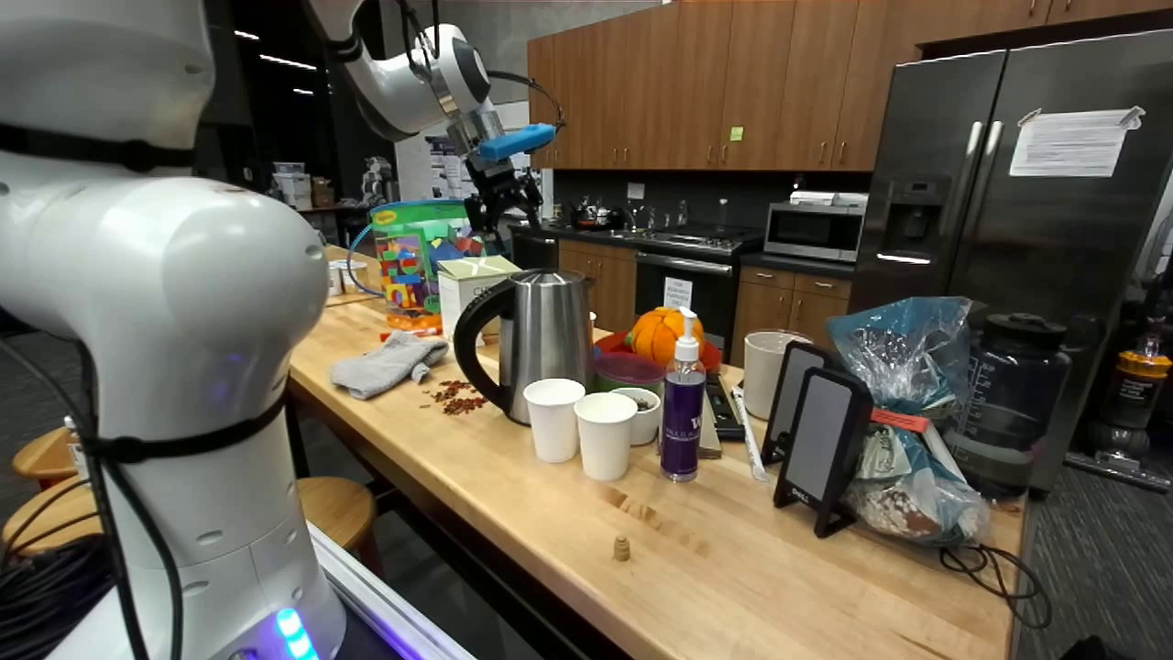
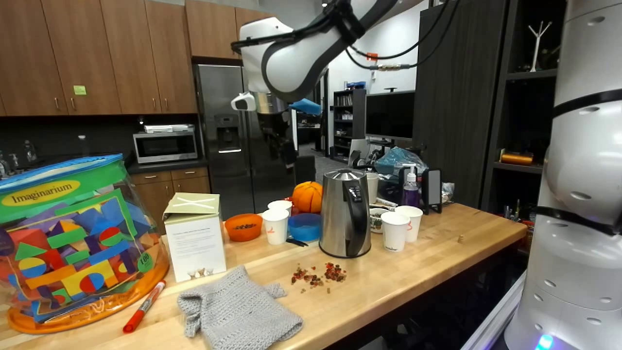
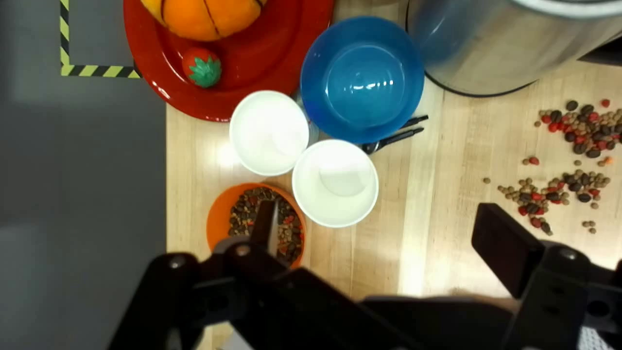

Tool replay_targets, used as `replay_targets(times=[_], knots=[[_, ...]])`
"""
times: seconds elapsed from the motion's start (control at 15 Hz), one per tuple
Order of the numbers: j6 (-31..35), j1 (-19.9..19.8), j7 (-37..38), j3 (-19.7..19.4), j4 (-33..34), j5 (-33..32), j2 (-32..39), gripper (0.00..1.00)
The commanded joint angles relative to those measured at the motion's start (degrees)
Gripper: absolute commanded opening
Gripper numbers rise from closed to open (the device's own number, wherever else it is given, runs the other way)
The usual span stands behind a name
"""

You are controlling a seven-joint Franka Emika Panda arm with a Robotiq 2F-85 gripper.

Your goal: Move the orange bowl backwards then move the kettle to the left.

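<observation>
Fingers (image 3: 505,248) of the gripper (image 3: 379,228) hang spread above the table (image 3: 432,194), nothing between them. The orange bowl (image 3: 219,218) sits lower than the finger at the wrist view's left, which partly hides it; the kettle (image 2: 335,214) stands upright toward that view's top from the opposite finger, apart from it. The bowl looks light and stiff, probably smooth plastic, but its loose dried mix (image 3: 291,223) could spill if tipped, so pinching the rim away from the white cup (image 3: 335,183) and keeping it level seems wisest. The kettle's steel will likely be slippery and heavier; its dark handle (image 2: 357,218) offers the better hold.
</observation>
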Motion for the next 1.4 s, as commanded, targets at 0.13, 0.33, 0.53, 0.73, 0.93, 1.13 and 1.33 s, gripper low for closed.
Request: replay_targets(times=[0.13, 0.33, 0.53, 0.73, 0.93, 1.13, 1.33], knots=[[0.83, -1.95, 0.09, -3.08, -10.67, -0.14, -12.54, 1.0], [0.74, -2.52, 0.62, -5.04, -15.67, 0.75, -18.01, 1.0], [1.16, -2.79, 1.92, -6.85, -20.85, 0.74, -23.79, 1.0], [0.52, -3.38, 4.49, -8.07, -25.05, -0.39, -29.12, 1.0], [-0.22, -4.04, 6.7, -9.19, -28.5, -0.89, -33.53, 1.0], [-1.58, -4.69, 8.19, -10.09, -31.3, -1.37, -37.54, 1.0], [-2.83, -5.08, 8.6, -11.13, -33.51, -1.98, -40.14, 1.0]])
